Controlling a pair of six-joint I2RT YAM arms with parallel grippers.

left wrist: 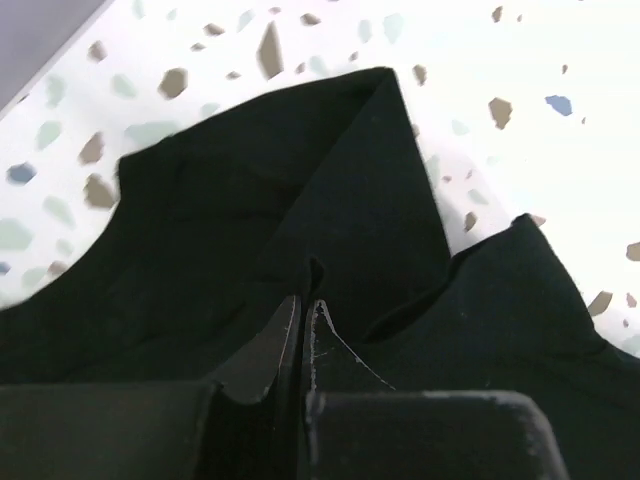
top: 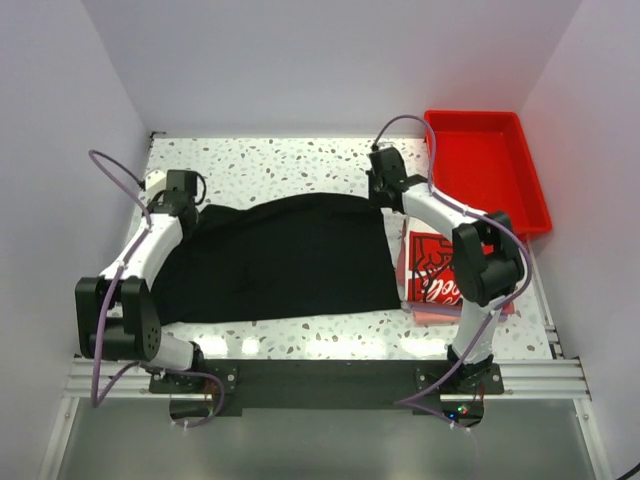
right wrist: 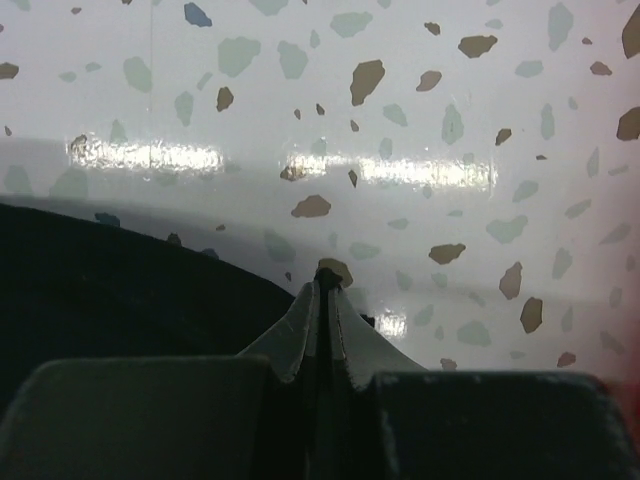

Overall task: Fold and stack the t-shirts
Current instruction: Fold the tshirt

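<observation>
Now the black shirt (top: 290, 260) has its far edge lifted off the tabletop (top: 280, 165); left gripper (left wrist: 303, 300) is pinched tight on its far-left corner, right gripper (right wrist: 326, 278) clamped on its far-right edge.

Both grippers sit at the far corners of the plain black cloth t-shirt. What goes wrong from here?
1. The right gripper is shut where only the plain black cloth t-shirt's edge reaches it; that corner may slip out when lifted higher.
2. The left gripper pinches a bunched fold, so creases may carry into the fold.
3. The red graphic-print cloth t-shirt lies close beside it under the right arm; a sweep could drag it.
</observation>
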